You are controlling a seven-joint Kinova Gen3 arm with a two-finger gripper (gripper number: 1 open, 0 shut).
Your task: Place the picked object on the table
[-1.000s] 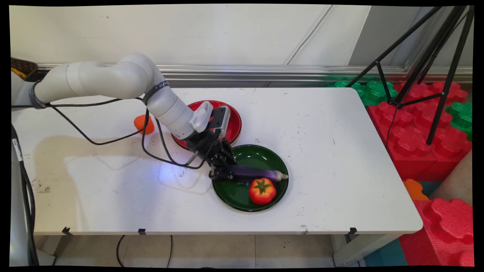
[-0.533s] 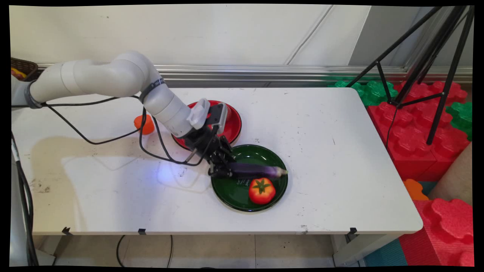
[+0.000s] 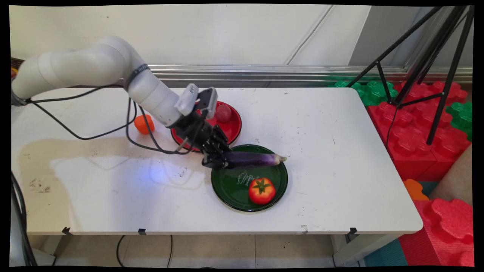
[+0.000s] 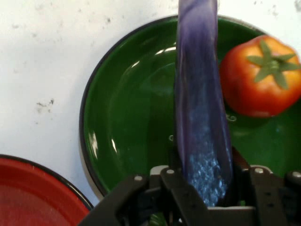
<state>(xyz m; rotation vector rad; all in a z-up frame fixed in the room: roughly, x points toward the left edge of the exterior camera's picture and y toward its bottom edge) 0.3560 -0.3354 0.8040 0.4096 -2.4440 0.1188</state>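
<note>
Purple eggplant (image 3: 252, 159) clamped in my hand (image 3: 216, 160) hangs above the green plate (image 3: 230, 189) beside a tomato (image 3: 261, 190); only the main view shows the ball (image 3: 223, 112) on the red plate (image 3: 234, 130).

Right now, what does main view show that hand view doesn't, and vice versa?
Main view only: the orange piece on the white table, the reddish ball in the red plate, and the eggplant's stem end. Hand view only: a close look at the gripper shut on the eggplant's thick end. Both: eggplant held above the green plate, tomato lying in it, red plate beside it.
</note>
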